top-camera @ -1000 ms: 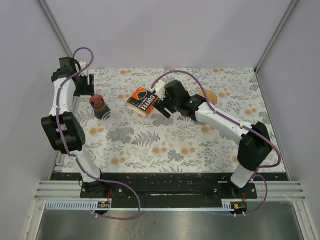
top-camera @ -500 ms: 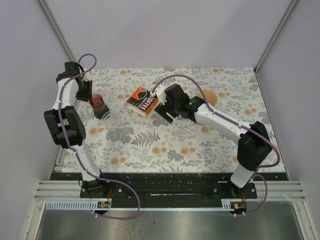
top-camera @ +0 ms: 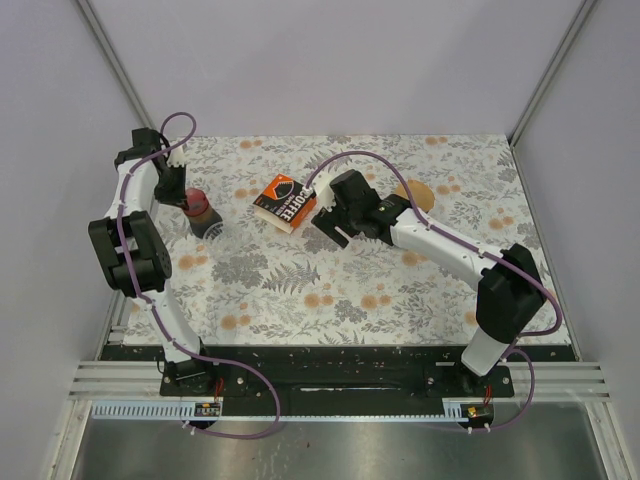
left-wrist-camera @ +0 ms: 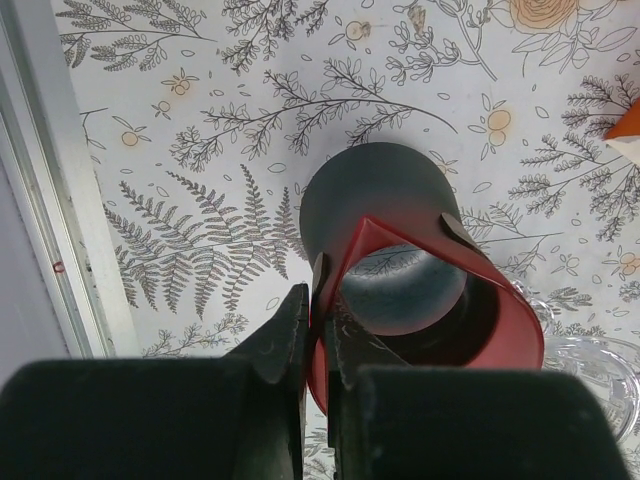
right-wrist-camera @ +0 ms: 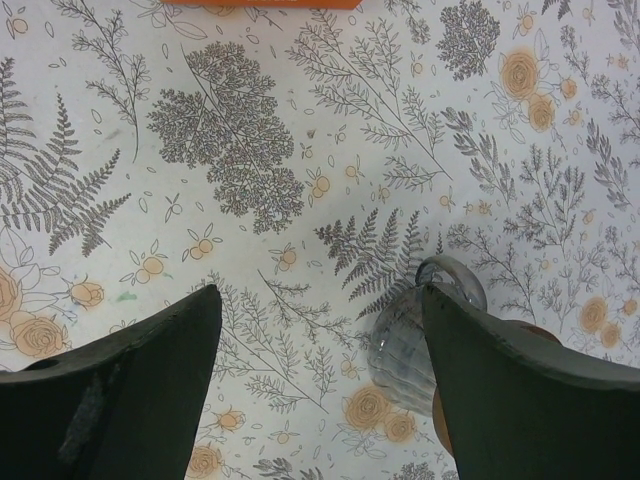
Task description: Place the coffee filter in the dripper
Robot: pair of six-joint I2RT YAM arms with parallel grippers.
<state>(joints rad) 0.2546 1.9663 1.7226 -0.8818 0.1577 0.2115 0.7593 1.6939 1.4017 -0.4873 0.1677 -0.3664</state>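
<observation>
The dripper [left-wrist-camera: 510, 330] is pinched at its rim by the left gripper [left-wrist-camera: 318, 305]; the right gripper [right-wrist-camera: 320, 300] is spread wide, empty; tipping is risked if that thin hold slips.

Spread pincer [right-wrist-camera: 318, 300] hangs over floral table [right-wrist-camera: 250, 250], glass vessel [right-wrist-camera: 405, 350] beside one finger.

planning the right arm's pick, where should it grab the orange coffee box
Likely from above, pinching the orange coffee box across its shorter span, on the two long side faces. It lies flat and skewed on the table, so only those thin sides offer opposed surfaces; the open right gripper would need to turn to match the skew.
</observation>
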